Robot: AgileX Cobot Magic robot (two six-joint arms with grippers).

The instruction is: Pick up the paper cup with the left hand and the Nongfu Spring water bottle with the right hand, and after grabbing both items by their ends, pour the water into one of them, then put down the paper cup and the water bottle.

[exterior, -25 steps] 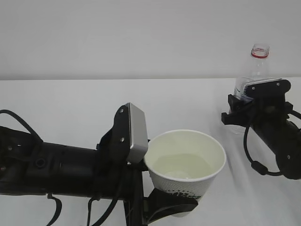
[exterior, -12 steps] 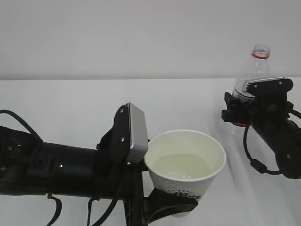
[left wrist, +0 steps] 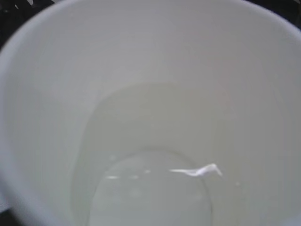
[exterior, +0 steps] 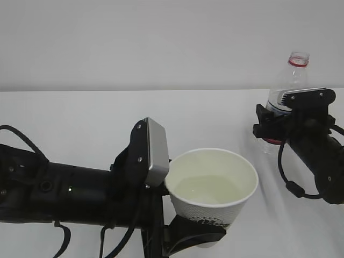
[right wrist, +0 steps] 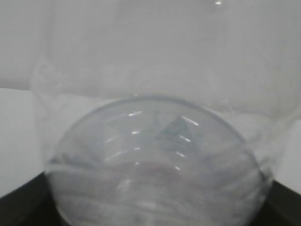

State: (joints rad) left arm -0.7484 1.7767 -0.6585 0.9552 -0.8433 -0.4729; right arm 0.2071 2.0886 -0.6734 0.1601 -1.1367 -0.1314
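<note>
Where the white table (exterior: 80,115) ends, a plain pale wall (exterior: 161,37) rises.

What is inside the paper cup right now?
The paper cup holds clear water, a shallow pool over its bottom with a glint on top. Nothing else shows inside it.
</note>
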